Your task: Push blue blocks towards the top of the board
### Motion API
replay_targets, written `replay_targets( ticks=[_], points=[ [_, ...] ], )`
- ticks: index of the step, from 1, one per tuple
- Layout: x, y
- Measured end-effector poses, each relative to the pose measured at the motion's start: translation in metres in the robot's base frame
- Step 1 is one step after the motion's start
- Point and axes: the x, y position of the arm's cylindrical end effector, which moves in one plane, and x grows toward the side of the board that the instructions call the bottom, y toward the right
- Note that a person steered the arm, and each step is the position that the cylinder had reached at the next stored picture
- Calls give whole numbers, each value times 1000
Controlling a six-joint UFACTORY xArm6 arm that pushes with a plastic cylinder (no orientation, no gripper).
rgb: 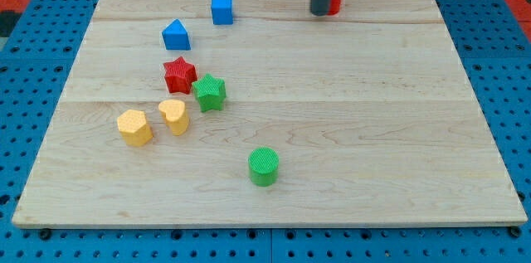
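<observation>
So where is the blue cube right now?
The blue cube sits near the view's top edge, left of centre, up-right of the blue house-shaped block and left of my tip.

Single camera view: looks down at a slant from the near edge onto the wooden board (pixel 348 130), whole board framed, moderately close.

**Non-task blocks on the board**

You had 6 bystanders: a red star (pixel 179 75) touching a green star (pixel 210 92), a yellow heart (pixel 174 116) just beside a yellow hexagon (pixel 134 127), a green cylinder (pixel 263 167) alone below, and a partly hidden red block (pixel 335 0) at the wooden board's (pixel 373 130) top.
</observation>
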Motion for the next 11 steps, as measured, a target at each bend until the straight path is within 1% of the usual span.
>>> replay_targets(
  ticks=[1,2,3,4,5,6,8,9,10,11],
  points=[
    [14,4],
    [61,-59],
    [66,-133],
    [34,-153],
    [22,-164],
    [22,-173],
    [16,-242],
    [-6,-233],
    [-18,-175],
    [-18,-140]
  ],
)
